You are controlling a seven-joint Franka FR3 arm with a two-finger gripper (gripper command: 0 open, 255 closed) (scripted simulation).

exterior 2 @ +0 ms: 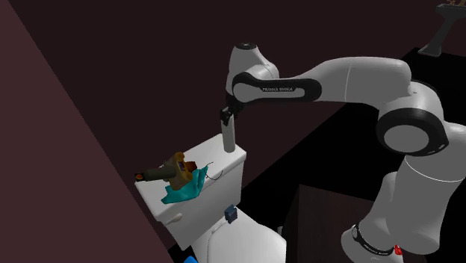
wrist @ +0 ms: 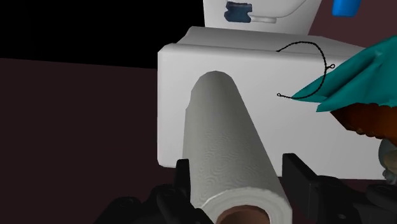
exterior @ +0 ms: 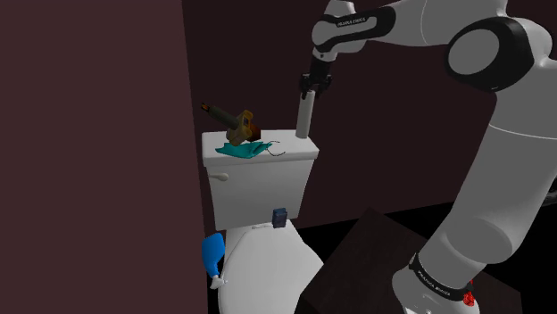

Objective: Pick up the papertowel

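Note:
The paper towel roll is grey-white with a brown core and stands upright at the right end of the white toilet tank lid. My black gripper comes down on it from above, fingers clasping its upper end. In the wrist view the roll runs from between my fingers toward the tank lid, and the gripper is shut on it. I cannot tell whether its lower end touches the lid. From the second exterior view the roll hangs under the gripper at the tank's end.
A teal cloth with a black string and a brown object lie on the lid's other end. A small blue item sits below the tank, a blue object beside the bowl. A dark wall stands close by.

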